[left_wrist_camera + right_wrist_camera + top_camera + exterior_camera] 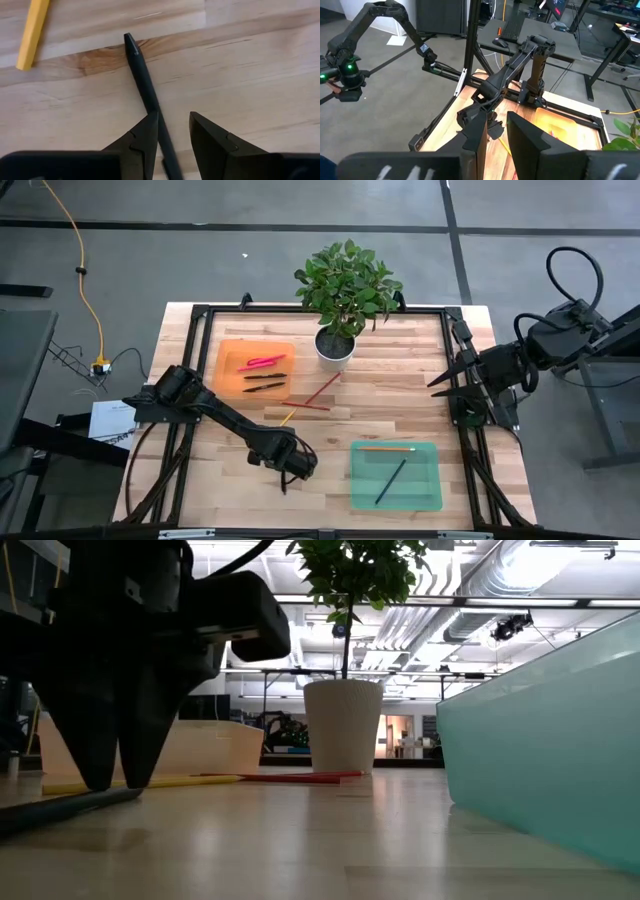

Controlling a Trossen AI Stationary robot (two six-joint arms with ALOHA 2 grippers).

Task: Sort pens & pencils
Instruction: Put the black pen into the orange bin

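Pale wood planks make up the table (420, 395), which fills the middle of the overhead frame inside a black metal frame. Next in size, the left arm (215, 412) reaches from the left edge toward the lower centre, and the right arm (560, 340) waits at the right edge with its gripper (437, 387) just over the table's right border, its fingers a little apart and holding nothing. A potted plant (345, 290) stands at the top centre. Lower right lies a green tray (425, 490) holding an orange pencil (386, 448) near its top edge and a long dark pencil (391, 480) lying diagonally. Upper left of centre sits an orange tray (228, 352) with pink pens (262, 363) and two dark pens (264, 382) below them. Between the trays, red pencils (318, 394) and a yellow pencil (288, 417) rest on bare wood. The left gripper (173, 131) is down at the table in the lower centre, its fingers parted to either side of a black pen (141, 65) that lies flat on the wood; the near finger sits just beside the barrel, and I cannot tell whether it touches.
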